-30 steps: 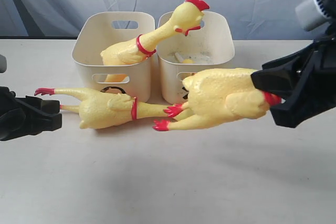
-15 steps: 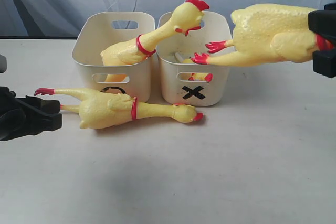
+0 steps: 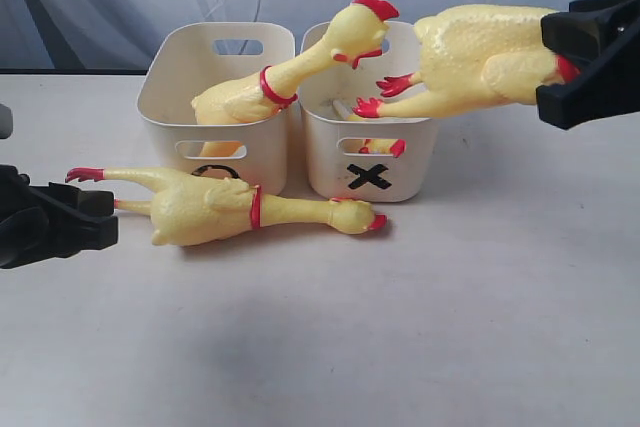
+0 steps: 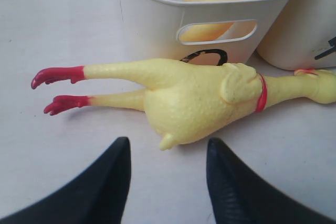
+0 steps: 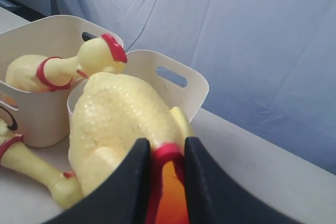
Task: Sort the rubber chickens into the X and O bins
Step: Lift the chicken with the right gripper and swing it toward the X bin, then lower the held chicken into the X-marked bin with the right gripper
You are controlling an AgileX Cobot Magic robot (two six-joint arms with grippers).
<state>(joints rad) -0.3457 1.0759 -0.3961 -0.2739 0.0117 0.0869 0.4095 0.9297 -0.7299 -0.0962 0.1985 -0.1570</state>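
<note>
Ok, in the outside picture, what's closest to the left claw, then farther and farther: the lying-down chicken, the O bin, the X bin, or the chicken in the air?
From the left gripper:
1. Lying chicken: feet right beside it.
2. O bin: behind that chicken.
3. X bin: right of the O bin.
4. Chicken in the air: far right, in the right gripper.

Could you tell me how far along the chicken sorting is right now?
Done: one whole chicken lies in the O bin, and a small piece shows in the X bin. In hand: the right gripper holds a chicken by the neck above the X bin. Remaining: a second chicken on the table, near the open left gripper.
</note>
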